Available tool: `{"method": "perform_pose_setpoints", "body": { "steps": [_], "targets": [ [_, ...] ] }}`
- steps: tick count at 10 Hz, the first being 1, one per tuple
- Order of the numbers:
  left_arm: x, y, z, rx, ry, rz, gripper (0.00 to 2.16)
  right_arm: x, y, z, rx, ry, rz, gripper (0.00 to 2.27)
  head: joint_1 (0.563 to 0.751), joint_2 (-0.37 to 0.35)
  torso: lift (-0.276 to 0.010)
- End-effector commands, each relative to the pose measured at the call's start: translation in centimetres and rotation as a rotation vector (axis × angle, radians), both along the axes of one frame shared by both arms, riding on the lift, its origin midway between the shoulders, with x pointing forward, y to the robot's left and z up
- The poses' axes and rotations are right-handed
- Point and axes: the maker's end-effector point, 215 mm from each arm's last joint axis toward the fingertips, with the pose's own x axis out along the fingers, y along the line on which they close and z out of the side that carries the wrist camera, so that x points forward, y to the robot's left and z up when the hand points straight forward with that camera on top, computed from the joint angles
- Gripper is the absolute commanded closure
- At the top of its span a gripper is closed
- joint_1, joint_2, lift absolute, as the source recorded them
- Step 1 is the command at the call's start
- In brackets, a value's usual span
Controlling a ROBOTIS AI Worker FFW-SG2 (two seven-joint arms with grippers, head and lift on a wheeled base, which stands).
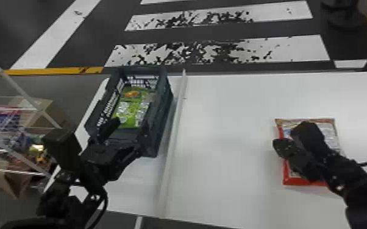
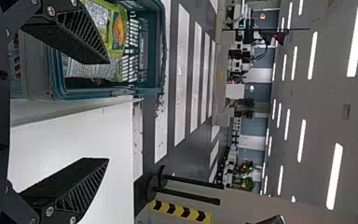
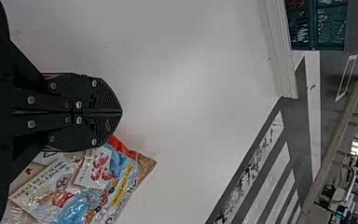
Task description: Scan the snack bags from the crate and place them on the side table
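Observation:
My left gripper is over the near end of the dark crate, where a green snack bag lies. In the left wrist view my left gripper has its fingers wide apart with nothing between them; one finger is in front of the crate and the green bag. My right gripper is above a red-edged snack bag on the white table. The right wrist view shows my right gripper with its fingers pressed together, beside that bag.
A raised white edge runs between the crate and the broad white table. At the left is a wire rack with boxes and colourful packs. Beyond the table lies a floor with white stripes.

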Motion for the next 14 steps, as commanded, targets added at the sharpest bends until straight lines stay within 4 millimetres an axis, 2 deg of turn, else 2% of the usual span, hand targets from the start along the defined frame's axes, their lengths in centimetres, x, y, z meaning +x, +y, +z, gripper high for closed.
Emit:
{"method": "perform_pose_setpoints", "body": {
  "steps": [1, 2, 5, 6, 7, 8, 9, 10, 12, 14],
  "targets": [
    [-0.1, 0.0, -0.1, 0.000, 0.001, 0.000, 0.14, 0.2, -0.8, 0.1, -0.003, -0.001, -0.012, 2.25, 0.695, 0.198, -0.094],
    [0.0, 0.0, 0.0, 0.000, 0.000, 0.000, 0.14, 0.2, -1.4, 0.0, -0.003, 0.003, -0.020, 2.25, 0.695, 0.192, -0.094],
    [0.0, 0.0, 0.0, 0.000, 0.000, -0.002, 0.14, -0.4, -0.4, 1.9, 0.043, -0.020, -0.005, 2.25, 0.695, 0.182, -0.094],
    [-0.1, 0.0, 0.0, 0.001, 0.000, -0.001, 0.14, -0.7, -0.2, 3.8, 0.087, -0.037, -0.017, 2.15, 0.695, 0.187, -0.094],
    [-0.1, 0.0, 0.0, 0.001, 0.001, -0.001, 0.14, -0.9, -0.4, 6.6, 0.166, -0.054, -0.054, 1.77, 0.695, 0.193, -0.094],
    [-0.1, 0.0, 0.0, -0.001, 0.001, -0.003, 0.14, -0.8, -2.3, 9.1, 0.216, -0.068, -0.125, 0.91, 0.695, 0.194, -0.094],
    [-0.1, -0.1, 0.0, -0.002, 0.000, -0.004, 0.14, -1.1, -5.3, 10.0, 0.213, -0.046, -0.210, 0.07, 0.695, 0.187, -0.094],
    [-0.1, -0.1, 0.3, -0.001, -0.005, -0.003, 0.14, -1.2, -8.7, 11.1, 0.208, -0.056, -0.293, 0.00, 0.695, 0.160, -0.094],
    [0.1, -0.2, 0.8, 0.001, -0.016, 0.001, 0.14, -2.2, -15.1, 12.4, 0.233, -0.069, -0.438, 0.07, 0.695, 0.071, -0.094],
    [0.3, -0.8, 1.2, -0.003, -0.019, 0.013, 0.14, -3.8, -20.6, 12.2, 0.262, -0.052, -0.548, 0.11, 0.695, 0.004, -0.094]
  ]
}}
